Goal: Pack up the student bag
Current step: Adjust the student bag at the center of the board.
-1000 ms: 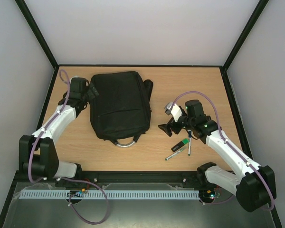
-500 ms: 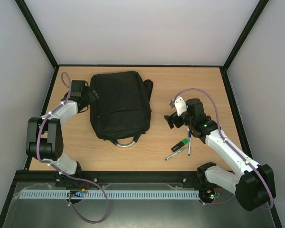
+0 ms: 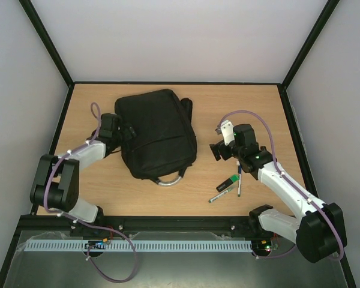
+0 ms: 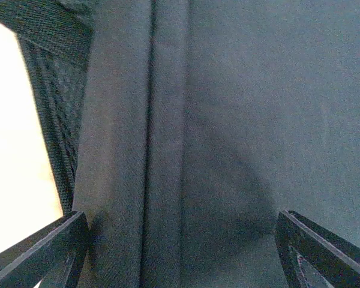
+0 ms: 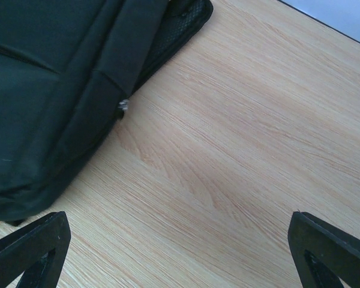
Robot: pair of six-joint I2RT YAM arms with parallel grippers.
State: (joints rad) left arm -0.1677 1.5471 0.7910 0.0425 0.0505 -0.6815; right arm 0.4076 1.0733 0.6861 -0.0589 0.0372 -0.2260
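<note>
Keeping the student bag [image 3: 159, 135] flat on the wooden table [image 3: 258, 108], left of centre, with its grey loop handle [image 3: 171, 180] pointing toward the arm bases and its black straps [image 3: 186, 111] bunching at the far right corner.

Positioning the left gripper [image 3: 127, 133] at the bag's left edge, roughly midway along that side. Holding its fingers [image 4: 48, 249] wide apart, clamping nothing. Filling the left wrist view almost entirely with dark bag fabric, including a lengthwise fold [image 4: 153, 120] and a strip of mesh [image 4: 54, 120] beside pale tabletop. Leaving contact between fingertips and fabric undetermined: not possible to tell from either view.

Positioning the right gripper [image 3: 217, 152] over bare wood to the right of the bag, apart from it. Holding its fingers fully spread, gripping nothing. Showing, in the right wrist view, a corner of the bag at upper left, a small metal zip pull [image 5: 123, 105] at its edge, and wood grain across the remainder.

Leaving three small items on the table between the right gripper and the near edge: a green-and-black marker [image 3: 231, 182], a pen [image 3: 222, 193] just beside it, and a second pen [image 3: 239, 185] lying almost straight toward the bases. Keeping all three well apart from the bag.
</note>
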